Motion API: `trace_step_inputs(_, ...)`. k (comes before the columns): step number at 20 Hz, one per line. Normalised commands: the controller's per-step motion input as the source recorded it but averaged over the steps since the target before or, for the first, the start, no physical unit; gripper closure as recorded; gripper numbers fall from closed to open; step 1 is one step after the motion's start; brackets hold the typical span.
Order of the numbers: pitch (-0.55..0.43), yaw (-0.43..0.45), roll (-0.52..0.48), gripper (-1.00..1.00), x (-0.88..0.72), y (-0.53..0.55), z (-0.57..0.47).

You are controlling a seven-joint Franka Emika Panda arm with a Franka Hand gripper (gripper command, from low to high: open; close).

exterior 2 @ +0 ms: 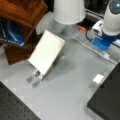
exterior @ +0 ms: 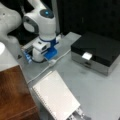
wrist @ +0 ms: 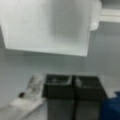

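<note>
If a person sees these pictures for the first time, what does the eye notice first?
First the white notebook, propped up on the grey table at a front view's bottom. Then the white robot arm with its blue parts at top left, and the black box at right. In the wrist view the claw is shut, just below the notebook.

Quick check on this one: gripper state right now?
Gripper: shut, black fingers pressed together in the wrist view, holding nothing, low over the grey table, near the white rectangular spiral-bound pad.
</note>
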Motion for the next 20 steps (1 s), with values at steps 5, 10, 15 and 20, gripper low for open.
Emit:
trace_step_inputs(5, -0.676, 0.072, 0.107, 1.00, -0.90, -0.37, -0.56)
trace_step_inputs(10, -0.674, 0.091, 0.084, 1.00, -0.96, -0.30, -0.51)
trace_step_inputs(15, -0.691, 0.096, 0.063, 1.00, -0.99, -0.27, -0.55)
trace_step_inputs(20, -0.704, 0.109, 0.049, 1.00, -1.00, -0.28, -0.62)
